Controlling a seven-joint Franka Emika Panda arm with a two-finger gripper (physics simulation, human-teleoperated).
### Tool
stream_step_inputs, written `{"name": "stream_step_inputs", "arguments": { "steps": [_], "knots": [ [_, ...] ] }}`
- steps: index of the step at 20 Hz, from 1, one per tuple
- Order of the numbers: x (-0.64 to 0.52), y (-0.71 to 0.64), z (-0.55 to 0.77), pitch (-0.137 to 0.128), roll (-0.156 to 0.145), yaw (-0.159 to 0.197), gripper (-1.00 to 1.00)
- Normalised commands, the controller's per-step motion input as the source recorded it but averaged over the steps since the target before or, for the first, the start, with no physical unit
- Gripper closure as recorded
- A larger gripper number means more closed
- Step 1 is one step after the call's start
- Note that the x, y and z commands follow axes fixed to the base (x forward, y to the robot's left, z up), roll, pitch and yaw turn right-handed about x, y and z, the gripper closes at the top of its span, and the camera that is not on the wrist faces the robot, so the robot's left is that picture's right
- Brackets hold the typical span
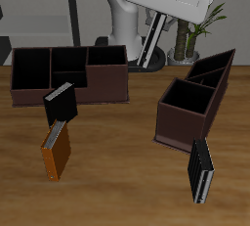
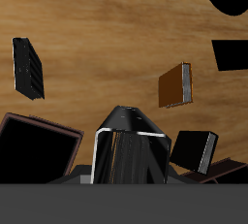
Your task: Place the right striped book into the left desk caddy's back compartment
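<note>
1. Pincer (image 1: pixel 156 24) closed down to a book's thickness on the right striped book (image 1: pixel 145 54), gripped by its upper end, with the rest hanging slanted below the jaws. Fingers mostly hidden by the book, so the grip is judged from how it hangs.
2. Held high above the table (image 1: pixel 117 186), off every surface. In the wrist view, the book (image 2: pixel 131 155) sits right under the camera, a dark slab with a pale outline.
3. Step in hand, as judged: carrying the book across to the left desk caddy (image 1: pixel 190 122), which lies off to one side of the pincer, lower, and nearer the table's front edge.
4. Aim for the back compartment (image 1: pixel 220 64), the narrow wedge at the caddy's end closer to the pincer. Pass by the big square cell (image 1: pixel 184 98) beyond it.
5. Keep height until directly over the wedge. Turn the wrist so the book's thin edge runs along the slanted cell, and bring the book closer to upright before lowering. Release only once its lower end is between the walls. A tilted book is likely to catch the rim.
6. Count of books: four. One in the pincer, plus three on the table: an orange book (image 1: pixel 56 152), a dark book with a pale page edge (image 1: pixel 61 103) and a blacker white-striped book (image 1: pixel 200 171), all well below the pincer.
7. Count of caddies: two. The target, and a long brown caddy (image 1: pixel 107 81) on the pincer's other side.
</note>
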Motion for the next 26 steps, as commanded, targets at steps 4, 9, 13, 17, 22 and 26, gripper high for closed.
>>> {"name": "stream_step_inputs", "arguments": {
  "steps": [4,9,13,17,22,26],
  "knots": [
    [-0.22,0.32,-0.21,0.001,0.013,0.010,1.00],
    [-0.36,0.34,-0.06,-0.055,0.036,0.028,1.00],
    [-0.32,0.15,-0.01,-0.018,-0.010,-0.033,1.00],
    [-0.28,0.16,-0.04,-0.010,0.014,-0.009,1.00],
    [-0.30,0.21,-0.01,-0.021,0.043,-0.007,1.00],
    [-0.31,0.16,-0.01,-0.025,0.011,-0.022,1.00]
  ]
}}
